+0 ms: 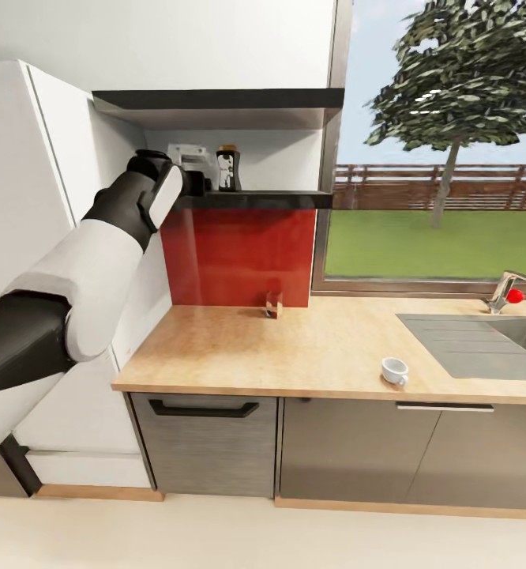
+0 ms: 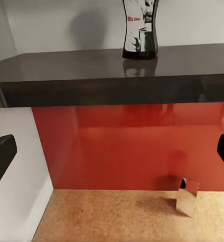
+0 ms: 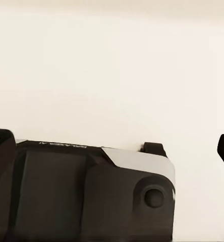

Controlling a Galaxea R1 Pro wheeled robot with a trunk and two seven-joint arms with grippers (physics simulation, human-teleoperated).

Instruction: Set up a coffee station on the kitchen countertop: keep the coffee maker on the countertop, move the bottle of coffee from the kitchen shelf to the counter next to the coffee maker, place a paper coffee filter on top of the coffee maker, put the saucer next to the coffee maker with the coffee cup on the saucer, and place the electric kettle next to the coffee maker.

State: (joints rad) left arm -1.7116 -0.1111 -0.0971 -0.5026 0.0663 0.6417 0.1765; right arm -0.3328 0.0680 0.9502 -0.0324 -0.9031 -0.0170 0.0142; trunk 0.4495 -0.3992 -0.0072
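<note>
The bottle of coffee (image 1: 229,167), dark with a white label and a brownish cap, stands upright on the dark kitchen shelf (image 1: 271,199). The left wrist view sees the bottle (image 2: 140,30) from just above the shelf's front edge (image 2: 117,88). My left gripper (image 1: 201,185) is raised to shelf height, just left of the bottle and apart from it. Its fingers (image 2: 1,157) are spread wide and my left gripper (image 2: 112,154) holds nothing. A small white coffee cup (image 1: 394,370) sits near the front edge of the kitchen countertop (image 1: 310,348). My right gripper (image 3: 112,148) is open and empty.
A small shiny brown object (image 1: 273,303) stands on the counter against the red backsplash (image 1: 239,253). A grey sink (image 1: 484,340) and a tap with a red knob (image 1: 515,295) lie at the right. A tall white unit (image 1: 26,197) flanks the shelf on the left. The right wrist view looks at my dark base (image 3: 92,196).
</note>
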